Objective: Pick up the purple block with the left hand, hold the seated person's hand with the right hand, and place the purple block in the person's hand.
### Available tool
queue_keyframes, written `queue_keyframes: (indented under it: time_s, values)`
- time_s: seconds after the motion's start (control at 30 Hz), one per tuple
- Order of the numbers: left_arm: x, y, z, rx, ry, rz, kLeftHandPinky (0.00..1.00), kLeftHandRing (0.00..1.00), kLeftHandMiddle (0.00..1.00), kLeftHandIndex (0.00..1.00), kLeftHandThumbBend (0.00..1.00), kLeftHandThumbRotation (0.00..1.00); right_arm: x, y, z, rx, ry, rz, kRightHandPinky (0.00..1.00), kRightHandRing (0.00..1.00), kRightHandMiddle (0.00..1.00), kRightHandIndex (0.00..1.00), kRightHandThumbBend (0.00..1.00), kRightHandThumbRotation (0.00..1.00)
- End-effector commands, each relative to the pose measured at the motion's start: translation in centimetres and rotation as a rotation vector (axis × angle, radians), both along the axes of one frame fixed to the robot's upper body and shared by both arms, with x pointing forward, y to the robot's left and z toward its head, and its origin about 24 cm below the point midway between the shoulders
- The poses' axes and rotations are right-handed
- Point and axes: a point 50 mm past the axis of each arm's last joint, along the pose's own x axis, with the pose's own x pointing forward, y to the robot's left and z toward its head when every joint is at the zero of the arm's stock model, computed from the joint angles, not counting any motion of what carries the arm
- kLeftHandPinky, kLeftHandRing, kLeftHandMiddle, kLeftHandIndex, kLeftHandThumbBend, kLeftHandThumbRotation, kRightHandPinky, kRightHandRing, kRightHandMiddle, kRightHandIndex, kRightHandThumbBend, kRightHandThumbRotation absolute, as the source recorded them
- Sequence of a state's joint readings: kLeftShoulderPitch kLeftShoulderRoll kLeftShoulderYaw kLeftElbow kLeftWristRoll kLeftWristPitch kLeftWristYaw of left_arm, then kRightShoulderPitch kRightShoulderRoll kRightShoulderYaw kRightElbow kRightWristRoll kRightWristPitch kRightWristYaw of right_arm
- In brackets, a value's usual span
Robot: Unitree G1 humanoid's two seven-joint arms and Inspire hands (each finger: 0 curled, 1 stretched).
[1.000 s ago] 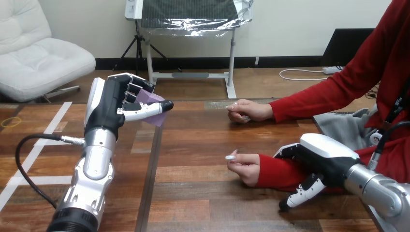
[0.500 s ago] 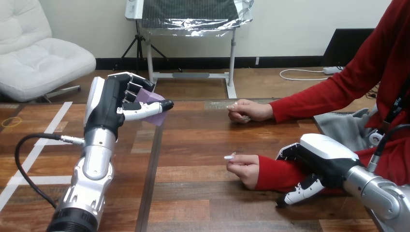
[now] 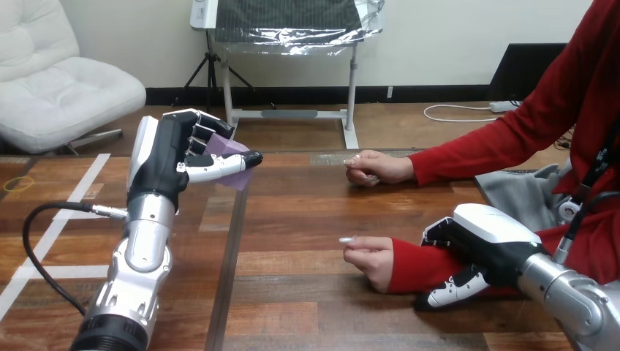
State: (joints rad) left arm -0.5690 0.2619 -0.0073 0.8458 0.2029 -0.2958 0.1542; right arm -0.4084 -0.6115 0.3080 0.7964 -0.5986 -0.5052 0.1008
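We see a robotics lab: the table (image 3: 307, 212) bears white tape lines (image 3: 82, 179) at its left end, the robot's left arm (image 3: 146, 248) stands over it, and a person (image 3: 497, 146) sits at its right side.

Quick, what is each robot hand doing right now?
Left hand: closed on the small purple block.
Right hand: curled round the person's red-sleeved forearm.

Left robot hand (image 3: 172, 157) raised, right robot hand (image 3: 479, 245) low, both curled

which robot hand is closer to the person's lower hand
Right. The right hand wraps the forearm just behind the person's lower hand; the left hand is far across the table, holding the block.
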Motion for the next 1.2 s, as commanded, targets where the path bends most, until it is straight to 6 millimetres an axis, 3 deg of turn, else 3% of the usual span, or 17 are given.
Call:
queue_keyframes:
  time_s: [0.0,0.67,1.17]
  values:
    - [1.0,0.1,2.7,0.001,-0.097,0.001,0.33,0.39,0.43,0.46,0.66,0.0,2.0,1.1,2.5,0.029,-0.11,0.034,0.33,0.39,0.45,0.46,0.74,0.29]
    - [1.0,0.2,2.8,-0.002,-0.1,0.008,0.33,0.4,0.44,0.46,0.66,0.0,2.4,0.6,2.5,0.074,-0.115,-0.01,0.25,0.3,0.37,0.39,0.7,0.23]
    - [0.9,0.3,2.8,-0.003,-0.103,0.011,0.33,0.39,0.43,0.46,0.66,0.0,2.7,0.1,3.0,0.082,-0.118,-0.032,0.25,0.29,0.35,0.37,0.69,0.3]
